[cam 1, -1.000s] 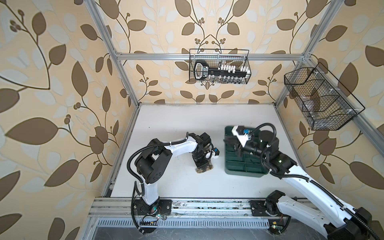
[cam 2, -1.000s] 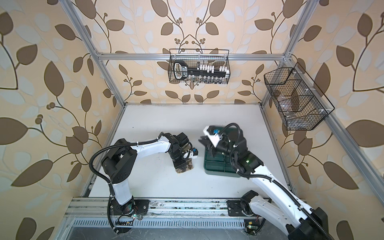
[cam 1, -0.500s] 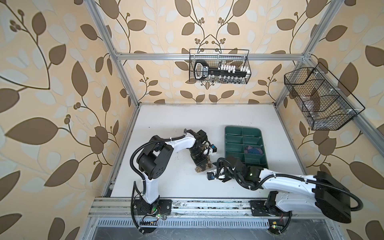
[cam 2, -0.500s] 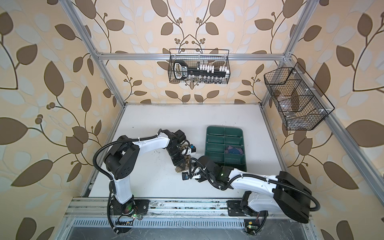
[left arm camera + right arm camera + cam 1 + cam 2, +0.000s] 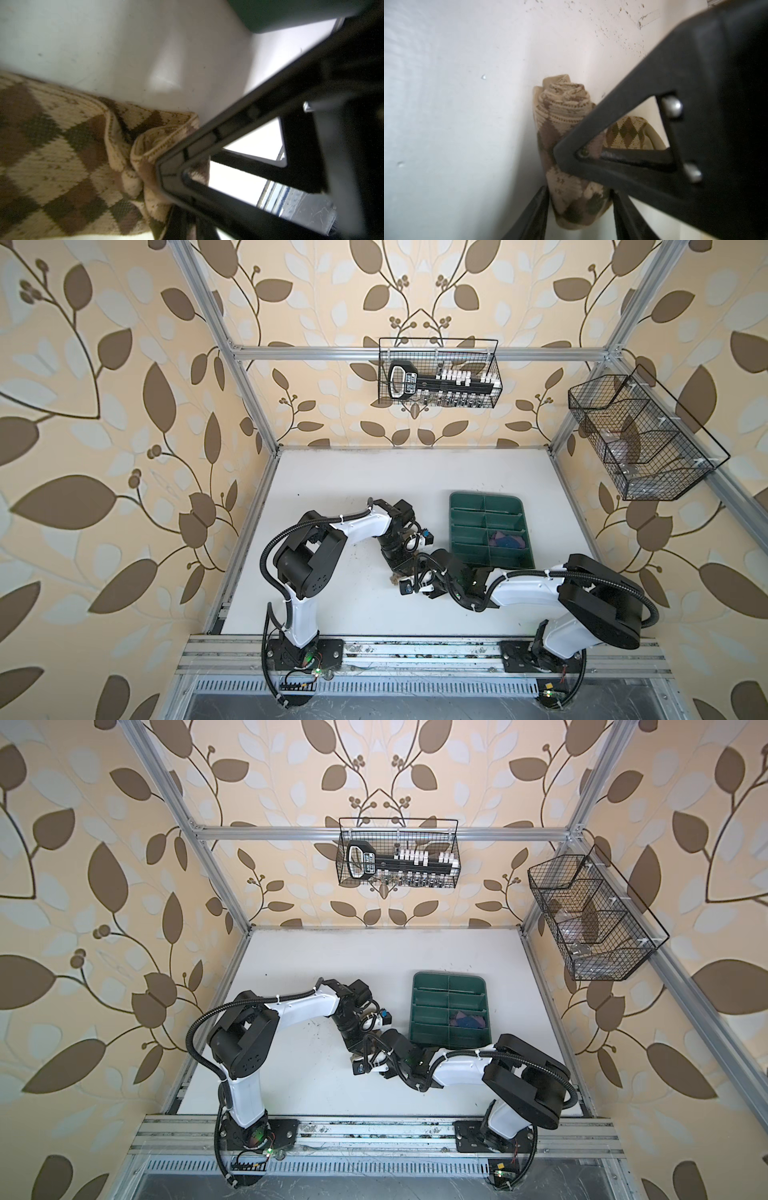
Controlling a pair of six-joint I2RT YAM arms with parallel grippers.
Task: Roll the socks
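Tan fabric sock with brown argyle diamonds lies part-rolled on the white tabletop; your left tool is clenched on its bunched end; your right tool is at the roll, whether gripping I cannot tell; loosen either and the roll may spring open.

First sock on table, left of tray — second sock inside.
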